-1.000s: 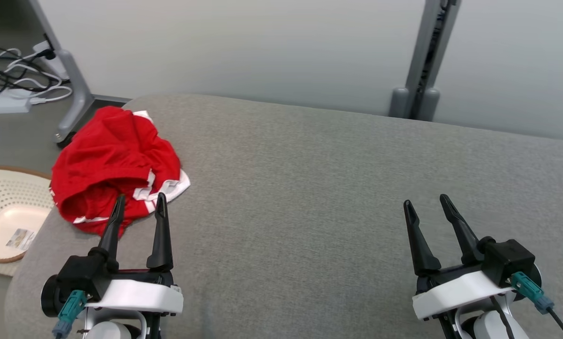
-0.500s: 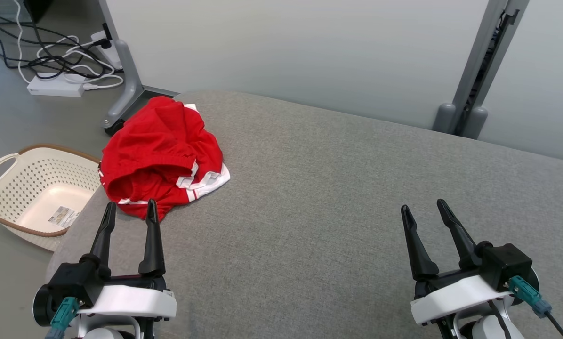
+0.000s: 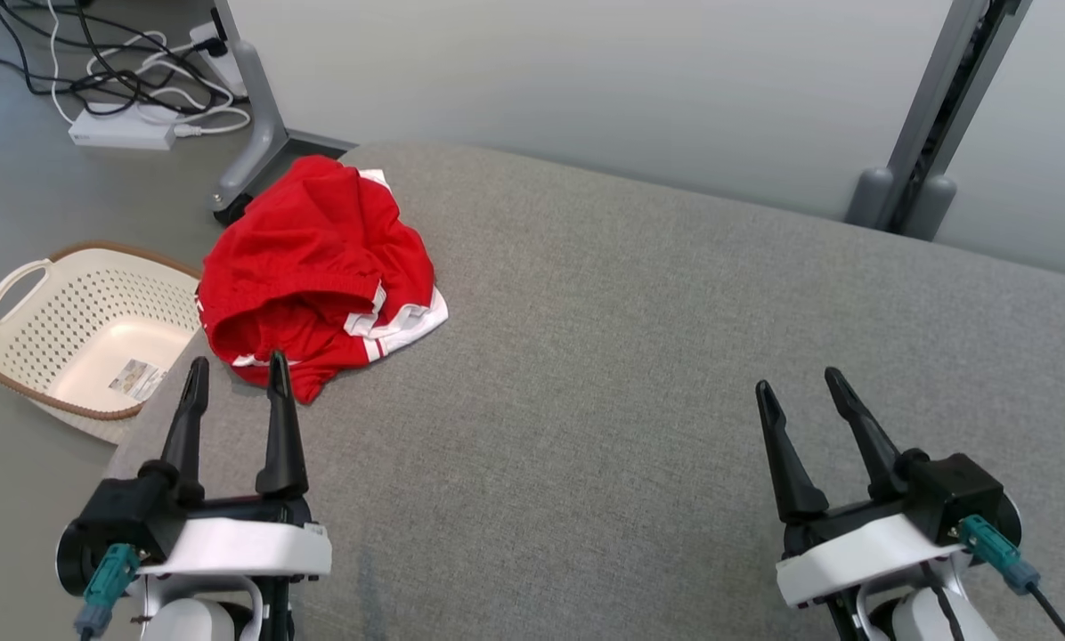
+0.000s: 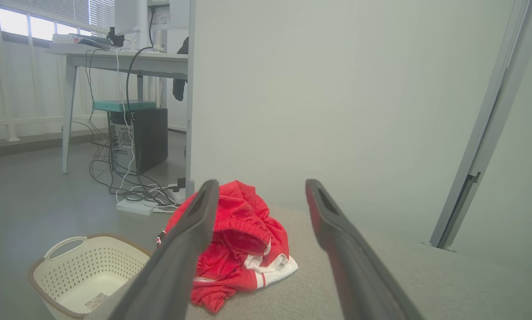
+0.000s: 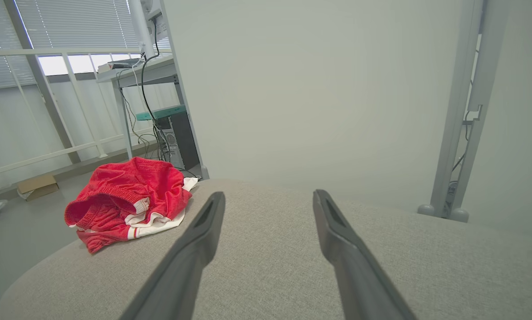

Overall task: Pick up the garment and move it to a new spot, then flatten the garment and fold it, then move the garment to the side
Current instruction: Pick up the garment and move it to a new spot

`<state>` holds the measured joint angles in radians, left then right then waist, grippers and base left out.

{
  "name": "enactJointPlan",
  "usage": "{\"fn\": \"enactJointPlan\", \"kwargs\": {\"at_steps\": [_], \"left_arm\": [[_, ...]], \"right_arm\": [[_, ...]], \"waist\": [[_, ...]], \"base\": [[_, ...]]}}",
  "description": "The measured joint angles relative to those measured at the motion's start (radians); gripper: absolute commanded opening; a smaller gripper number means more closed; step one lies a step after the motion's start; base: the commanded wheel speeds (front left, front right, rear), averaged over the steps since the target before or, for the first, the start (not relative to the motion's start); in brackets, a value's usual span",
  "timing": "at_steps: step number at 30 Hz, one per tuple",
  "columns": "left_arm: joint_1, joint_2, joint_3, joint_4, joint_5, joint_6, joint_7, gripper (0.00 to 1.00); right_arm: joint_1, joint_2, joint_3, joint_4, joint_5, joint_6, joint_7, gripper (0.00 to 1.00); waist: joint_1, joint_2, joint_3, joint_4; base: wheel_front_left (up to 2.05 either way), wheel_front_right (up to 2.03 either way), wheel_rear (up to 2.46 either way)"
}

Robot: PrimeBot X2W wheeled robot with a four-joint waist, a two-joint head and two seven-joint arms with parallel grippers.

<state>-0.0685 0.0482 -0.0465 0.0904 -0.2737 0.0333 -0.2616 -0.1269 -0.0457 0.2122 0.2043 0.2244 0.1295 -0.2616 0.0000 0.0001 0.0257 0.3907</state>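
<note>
Lying crumpled at the far left corner of the grey cushion point(image 3: 639, 356), the red garment point(image 3: 310, 258) sits near the left gripper point(image 3: 236, 361). Its fingers stand apart and empty, as do those of the right gripper point(image 3: 796, 381).

Surface: grey fabric pad point(image 3: 639, 356), corners rounded.
On it: red garment point(image 3: 310, 258), crumpled, white-trimmed, laid at the far left corner.
Floor point(image 3: 16, 196): basket point(image 3: 69, 312) set just left.

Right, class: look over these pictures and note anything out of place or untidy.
The red garment lies crumpled in a heap, not flat, at the far left corner of the grey cushion, close to the edge beside the white basket on the floor. Nothing looks spilled or broken.
</note>
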Motion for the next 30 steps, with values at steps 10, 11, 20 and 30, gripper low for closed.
{"fn": "enactJointPlan", "kwargs": {"at_steps": [10, 11, 20, 30], "left_arm": [[-0.134, 0.0, -0.009, 0.014, -0.084, 0.072, 0.0, 1.0], [-0.153, 0.0, -0.005, 0.023, -0.089, 0.075, 0.0, 1.0], [-0.377, 0.0, 0.061, 0.192, -0.097, 0.095, -0.002, 1.0], [-0.684, 0.025, 0.148, 0.552, -0.072, 0.073, -0.002, 1.0]], "right_arm": [[-0.055, -0.079, 0.013, -0.026, -0.034, 0.0, 0.0, 1.0], [-0.057, -0.088, 0.014, -0.028, -0.035, 0.0, 0.0, 1.0], [-0.096, -0.148, 0.019, -0.039, -0.038, 0.0, 0.0, 1.0], [-0.135, -0.184, 0.017, -0.053, -0.038, 0.0, 0.0, 1.0]], "waist": [[0.0, 0.0, 0.138, -0.006], [0.0, 0.0, 0.153, -0.006], [0.0, 0.0, 0.269, -0.013], [0.0, 0.0, 0.357, -0.042]], "base": [[0.0, 0.0, 0.0], [0.0, 0.0, 0.0], [0.0, 0.0, 0.0], [0.0, 0.0, 0.0]]}}
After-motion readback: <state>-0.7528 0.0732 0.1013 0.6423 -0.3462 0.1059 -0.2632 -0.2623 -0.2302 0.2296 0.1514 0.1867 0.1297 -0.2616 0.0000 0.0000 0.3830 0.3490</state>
